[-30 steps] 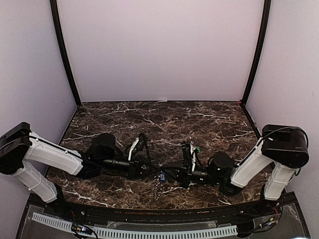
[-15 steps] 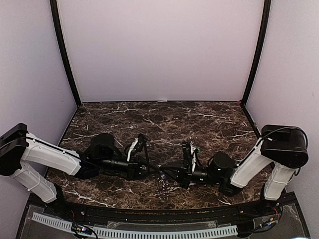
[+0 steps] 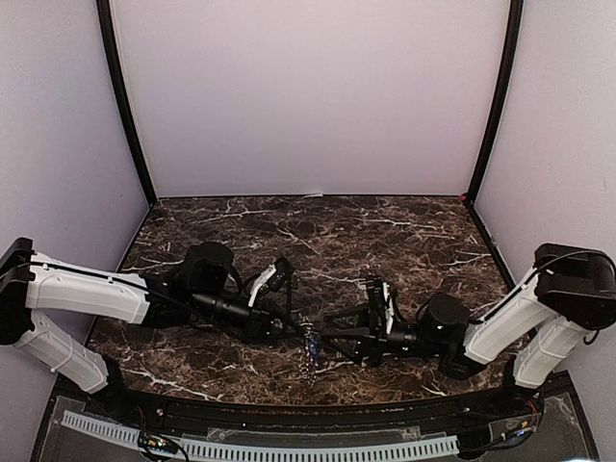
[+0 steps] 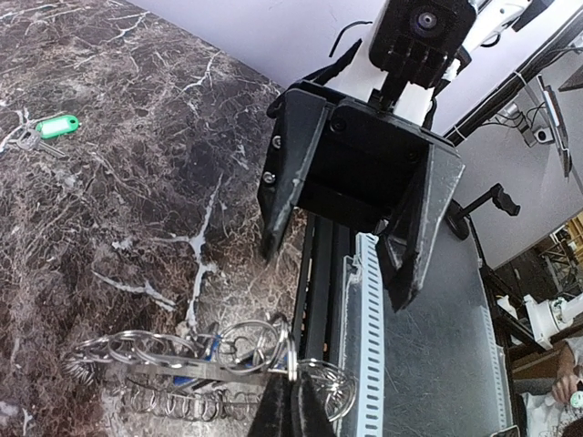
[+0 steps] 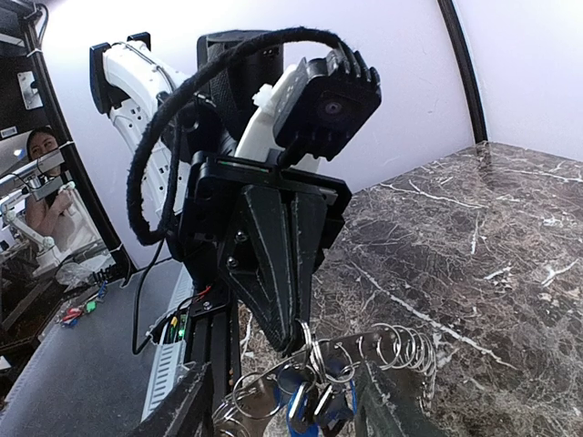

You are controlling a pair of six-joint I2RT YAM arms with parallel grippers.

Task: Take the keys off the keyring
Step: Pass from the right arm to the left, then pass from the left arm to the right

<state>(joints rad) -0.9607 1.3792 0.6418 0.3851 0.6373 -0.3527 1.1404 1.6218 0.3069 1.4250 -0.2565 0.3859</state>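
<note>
Nearest the arm bases, a white slotted cable strip (image 3: 260, 448) runs along the front, and the worktop (image 3: 318, 231) ends just short of it. Close to that edge the grip has just changed hands. A second ago the right claw (image 3: 332, 335) was clamped on the keyring (image 3: 310, 345) while the left was still closing. Now the right claw has let go and drawn back to its own side, its fingers spread wide with nothing between them. The left claw (image 3: 298, 329) is pinched tight on the keyring, a bunch of silver wire loops that hangs from its tips just above the stone. The blue keys (image 5: 301, 405) still dangle among the loops. A green-tagged key (image 4: 55, 126) lies well apart on the worktop and looks to be off already. The right claw seems free to come back for one blue key while the left holds the bunch steady, so the task is probably partway done. The bunch hangs near the front edge, and a key shaken loose could drop off toward the strip, so working slightly farther in would be safer. Beyond the claws the dark marble is open to the back, giving room to pull either arm outward or away. The pale walls (image 3: 308, 96) and black corner posts close it on three sides.
</note>
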